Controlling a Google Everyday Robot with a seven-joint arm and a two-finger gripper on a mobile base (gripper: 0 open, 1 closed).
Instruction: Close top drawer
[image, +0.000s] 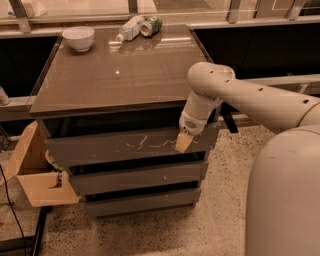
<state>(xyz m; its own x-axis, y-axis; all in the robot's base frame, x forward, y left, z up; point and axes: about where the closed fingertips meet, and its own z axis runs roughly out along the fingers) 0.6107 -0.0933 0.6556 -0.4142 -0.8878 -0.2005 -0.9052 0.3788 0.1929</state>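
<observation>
We judge the wide grey-brown scratched top drawer (125, 147), slightly out beneath the glossy brown cabinet top (115, 75), handleless and free-sliding, best pushed flat at its right end, where our tan-tipped gripper (183, 142), closed and empty, rests.

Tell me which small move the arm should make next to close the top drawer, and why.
Most likely a short push straight toward the brown glossy-topped cabinet. The end effector appears to rest against the wide grey-brown top drawer, on the right of its scratched front, and this front stands out beyond the plain grey drawer fronts below.
</observation>
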